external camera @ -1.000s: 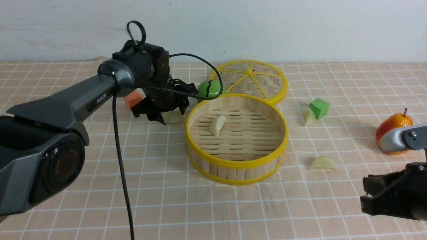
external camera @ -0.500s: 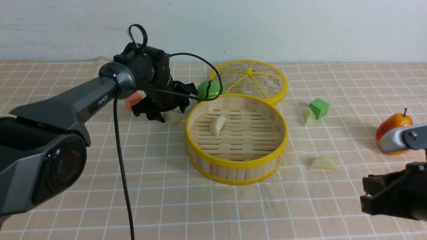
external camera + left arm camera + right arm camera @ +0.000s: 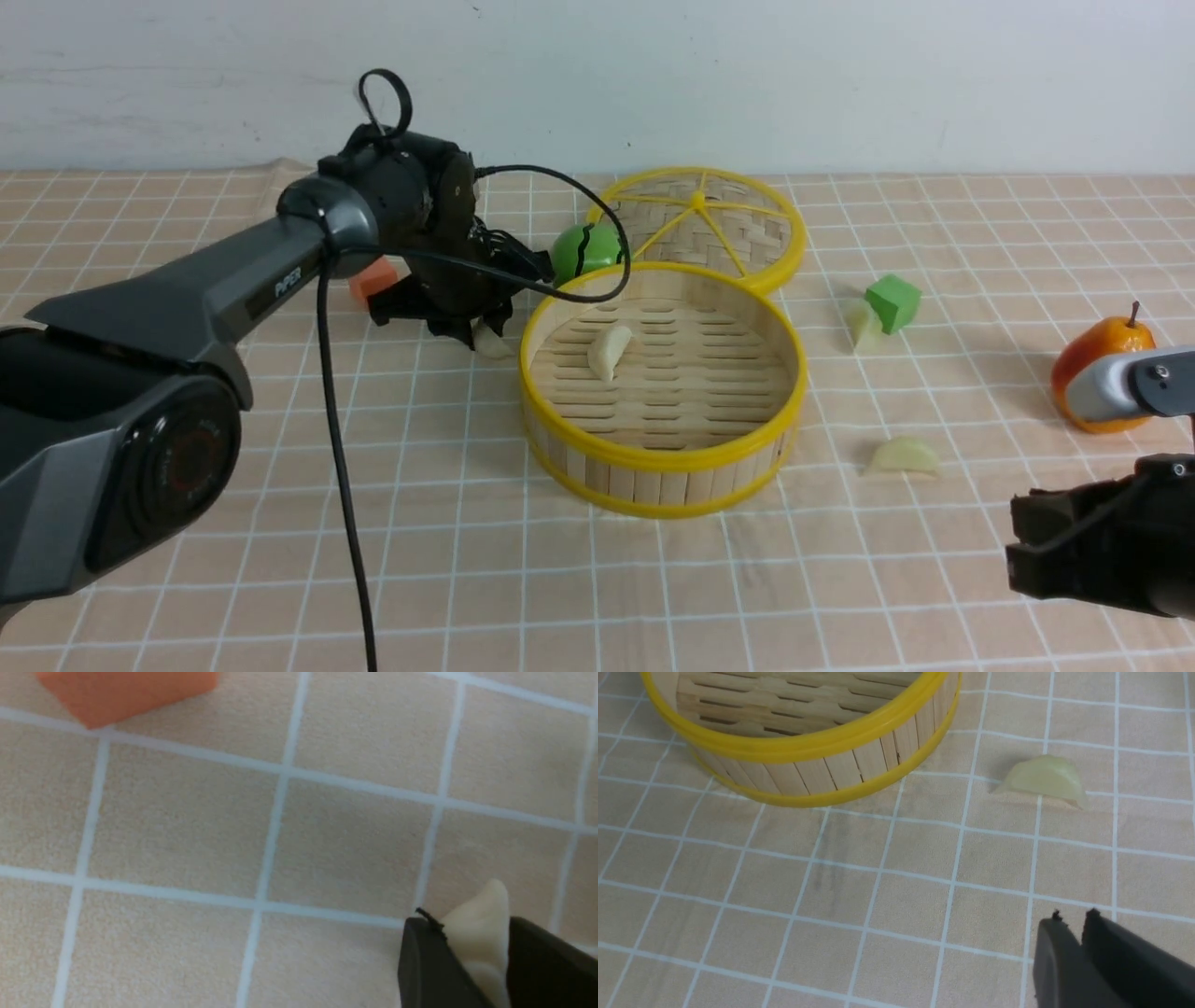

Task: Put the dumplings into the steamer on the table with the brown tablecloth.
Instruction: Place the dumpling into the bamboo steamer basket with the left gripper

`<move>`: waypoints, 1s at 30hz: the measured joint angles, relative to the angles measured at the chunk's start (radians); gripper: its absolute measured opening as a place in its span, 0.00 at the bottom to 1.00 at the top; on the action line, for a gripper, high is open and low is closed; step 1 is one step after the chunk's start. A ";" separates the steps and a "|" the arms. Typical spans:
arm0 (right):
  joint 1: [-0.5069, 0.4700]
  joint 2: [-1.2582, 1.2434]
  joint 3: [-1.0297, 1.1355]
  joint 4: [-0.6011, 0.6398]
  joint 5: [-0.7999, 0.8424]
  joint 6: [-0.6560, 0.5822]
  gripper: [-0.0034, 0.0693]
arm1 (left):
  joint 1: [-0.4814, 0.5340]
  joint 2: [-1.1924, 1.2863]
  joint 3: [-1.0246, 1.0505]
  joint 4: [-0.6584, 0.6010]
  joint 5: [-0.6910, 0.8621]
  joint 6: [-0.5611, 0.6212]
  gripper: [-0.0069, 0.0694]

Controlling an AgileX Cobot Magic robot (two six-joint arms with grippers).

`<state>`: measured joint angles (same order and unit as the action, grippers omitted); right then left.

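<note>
A second ago the left gripper [image 3: 469,935] stood with its jaws wide on either side of a dumpling [image 3: 486,900] lying on the tablecloth [image 3: 373,523]. Now the black fingers [image 3: 425,961] are pressed against both flanks of it, its pale tip poking out between them. With the steamer [image 3: 663,457] as the dial and twelve pointing away from the robot, that dumpling sits at about nine o'clock, just outside the yellow rim, a little nearer the rim than before. Whether it has left the cloth is hard to say from here. The black cable [image 3: 597,280] now sags across the steamer's far-left rim.

The rest has not shifted. A second dumpling [image 3: 609,350] lies inside the steamer, toward ten o'clock on the slats. A third dumpling [image 3: 861,327] lies at two o'clock against the green cube [image 3: 893,301], and a fourth dumpling [image 3: 902,457] lies at four o'clock. The right gripper [image 3: 1073,914] hangs near five o'clock, fingers almost together and holding nothing.

The left arm carries white lettering, "PIPER" [image 3: 286,278]. The red print on its base joint [image 3: 187,457] is unreadable.
</note>
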<state>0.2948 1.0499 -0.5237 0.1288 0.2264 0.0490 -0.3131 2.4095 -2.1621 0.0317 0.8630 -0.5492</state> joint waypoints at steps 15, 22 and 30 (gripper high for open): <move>0.000 0.000 0.000 0.000 0.000 -0.008 0.18 | -0.219 -0.191 0.096 -0.115 0.149 0.308 0.33; 0.000 0.000 0.000 0.019 0.009 -0.008 0.18 | -0.250 -0.147 0.169 -0.023 0.099 0.316 0.33; 0.000 0.000 0.000 0.019 0.025 -0.008 0.19 | -0.248 -0.123 0.169 0.004 0.118 0.319 0.54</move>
<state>0.2948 1.0499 -0.5237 0.1479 0.2516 0.0413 -0.5614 2.2870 -1.9926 0.0357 0.9805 -0.2303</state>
